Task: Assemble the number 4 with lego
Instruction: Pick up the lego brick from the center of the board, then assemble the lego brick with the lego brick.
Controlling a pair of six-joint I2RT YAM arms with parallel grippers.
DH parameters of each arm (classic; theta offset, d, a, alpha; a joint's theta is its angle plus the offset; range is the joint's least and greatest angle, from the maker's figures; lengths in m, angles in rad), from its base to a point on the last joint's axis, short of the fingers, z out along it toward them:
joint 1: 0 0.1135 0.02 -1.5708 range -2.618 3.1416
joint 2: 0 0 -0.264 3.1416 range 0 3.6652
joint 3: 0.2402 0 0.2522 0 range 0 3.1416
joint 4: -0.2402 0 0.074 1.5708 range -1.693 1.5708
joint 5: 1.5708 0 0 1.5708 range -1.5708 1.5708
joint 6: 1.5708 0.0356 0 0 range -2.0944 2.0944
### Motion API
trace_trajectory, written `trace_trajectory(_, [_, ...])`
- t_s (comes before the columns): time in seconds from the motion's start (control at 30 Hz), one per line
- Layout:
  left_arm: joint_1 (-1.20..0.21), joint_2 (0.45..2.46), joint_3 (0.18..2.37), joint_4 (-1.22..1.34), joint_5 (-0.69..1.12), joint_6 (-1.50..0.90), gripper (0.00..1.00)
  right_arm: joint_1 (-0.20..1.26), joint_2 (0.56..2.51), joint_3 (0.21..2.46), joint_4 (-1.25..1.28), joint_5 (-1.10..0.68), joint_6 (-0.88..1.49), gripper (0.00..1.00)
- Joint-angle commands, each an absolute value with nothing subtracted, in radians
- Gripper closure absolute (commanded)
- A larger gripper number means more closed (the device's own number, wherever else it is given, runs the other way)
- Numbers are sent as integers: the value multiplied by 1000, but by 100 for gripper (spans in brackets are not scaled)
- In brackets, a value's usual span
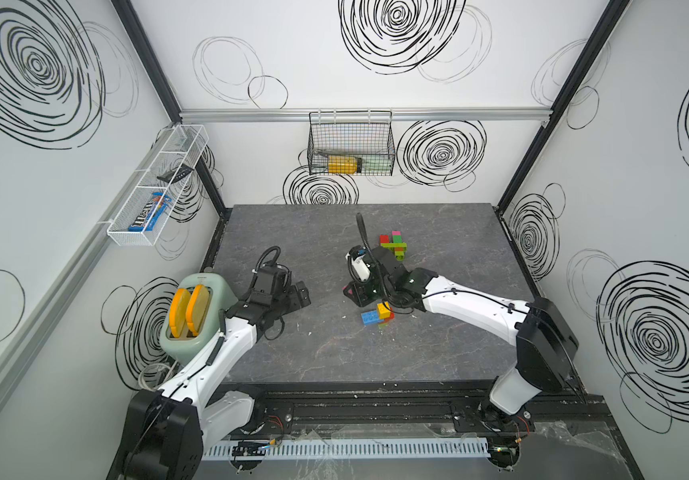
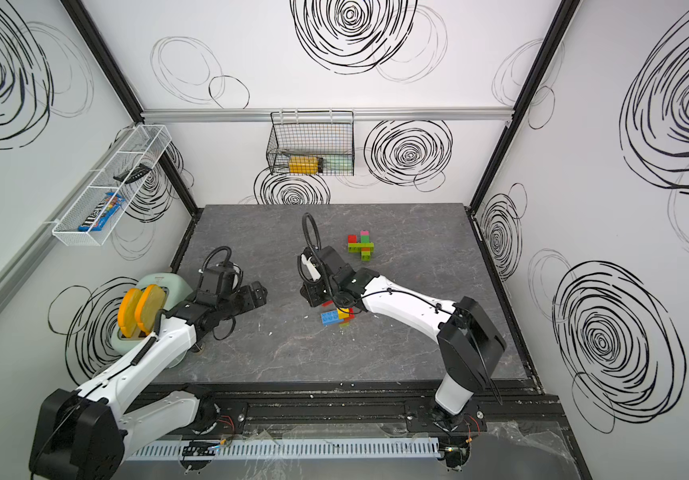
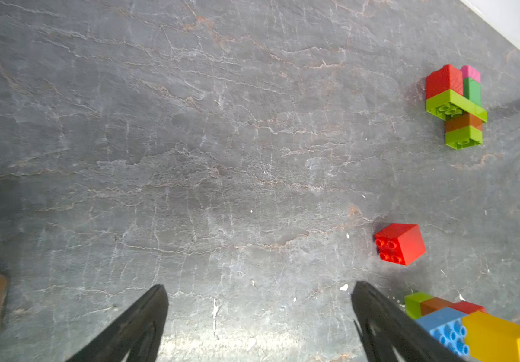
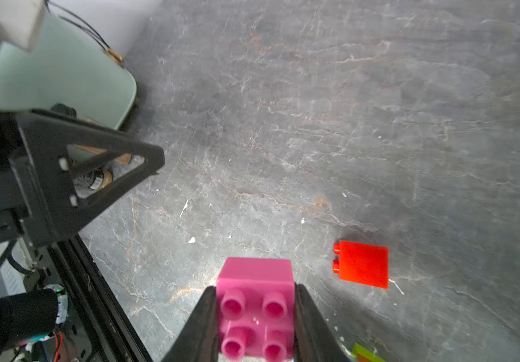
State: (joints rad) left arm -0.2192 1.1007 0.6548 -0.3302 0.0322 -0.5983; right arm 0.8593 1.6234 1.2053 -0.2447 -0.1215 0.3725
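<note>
Two arms (image 1: 471, 307) over a grey counter (image 1: 334, 353) scattered with lego (image 3: 399, 244).
The right end effector (image 4: 254, 288) pinches a pink brick (image 4: 255, 313); the left end effector (image 3: 259, 285) gapes wide, empty. A joined cluster (image 1: 393, 246) lies farther back, with loose bricks (image 1: 377, 316) nearer.

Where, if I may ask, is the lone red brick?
In the left wrist view, the lone red brick lies on the table between the assembled bricks and the mixed pile.

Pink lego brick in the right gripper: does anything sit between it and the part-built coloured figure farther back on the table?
Nothing visible does. The pink studded brick sits in the right gripper; a loose red square brick lies nearby but seemingly beside the path to the multicoloured brick figure.
</note>
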Motion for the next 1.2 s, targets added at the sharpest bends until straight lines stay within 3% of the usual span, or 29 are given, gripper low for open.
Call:
trace_trajectory(0.0, [-208,1112,653,-254,111,-597,4,846,1562,1176,-161,-146,413,100])
trace_trajectory(0.13, [-231,1102,624,-145,197,-621,4,822,1497,1127,-124,-121,415,100])
trace_trajectory(0.37, [-497,1176,755,-172,-45,-550,4,785,1359,1000,-77,-32,403,100])
trace_trajectory(0.63, [-651,1304,800,-37,42,-574,4,750,1226,886,-168,33,446,100])
trace_trajectory(0.9, [-668,1357,791,-23,120,-589,4,753,1235,881,-310,-57,524,100])
trace_trajectory(1.17, [-602,1370,695,51,248,-646,4,808,1343,997,-496,9,535,100])
